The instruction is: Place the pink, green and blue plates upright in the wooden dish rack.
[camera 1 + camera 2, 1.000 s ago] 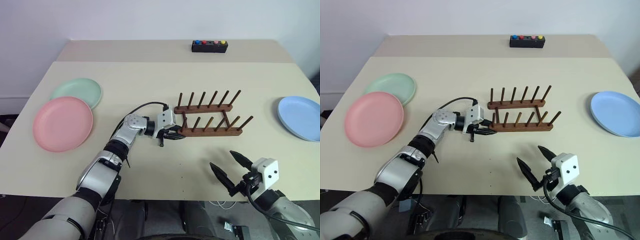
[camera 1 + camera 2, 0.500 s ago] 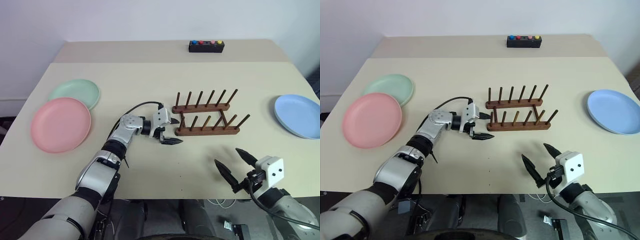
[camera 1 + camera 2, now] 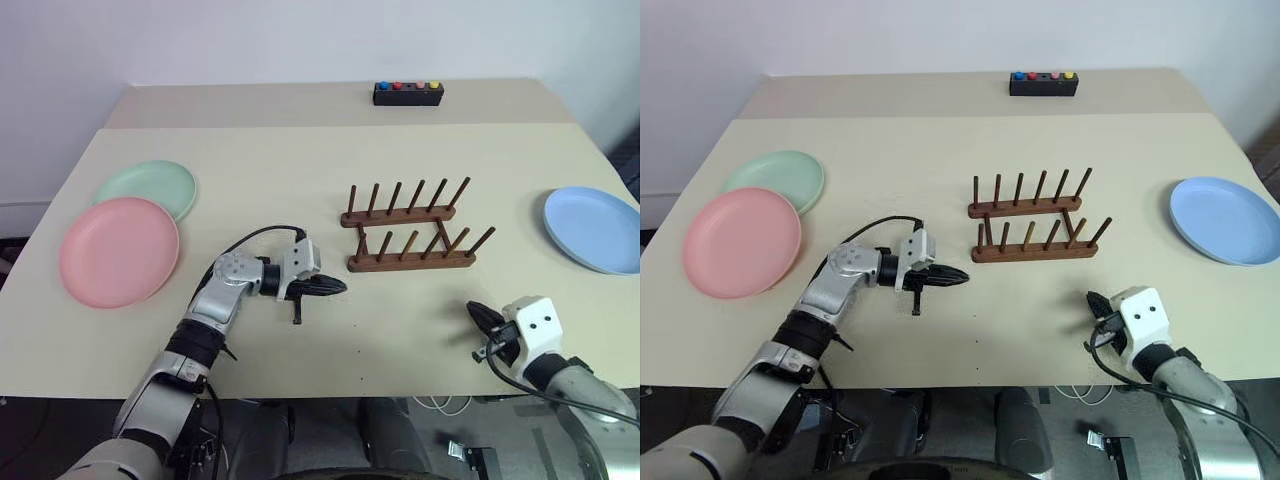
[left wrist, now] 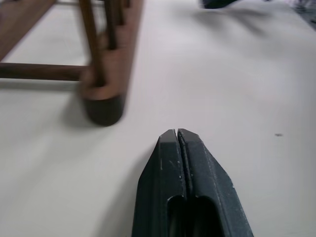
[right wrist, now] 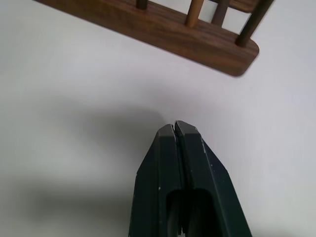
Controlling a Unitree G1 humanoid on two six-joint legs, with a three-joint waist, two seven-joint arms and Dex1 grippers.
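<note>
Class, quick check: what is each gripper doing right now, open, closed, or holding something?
Left gripper: closed, holding nothing, beside the wooden dish rack.
Right gripper: closed, holding nothing, over the bare table.

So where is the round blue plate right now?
In the head view the round blue plate lies flat at the beige table's far right edge, right of the dark-brown wooden dish rack, apart from it.

It looks like a robot test room: a plain beige counter [image 3: 300,150] against a bare white wall [image 3: 250,40], with a black button box [image 3: 408,93].
</note>
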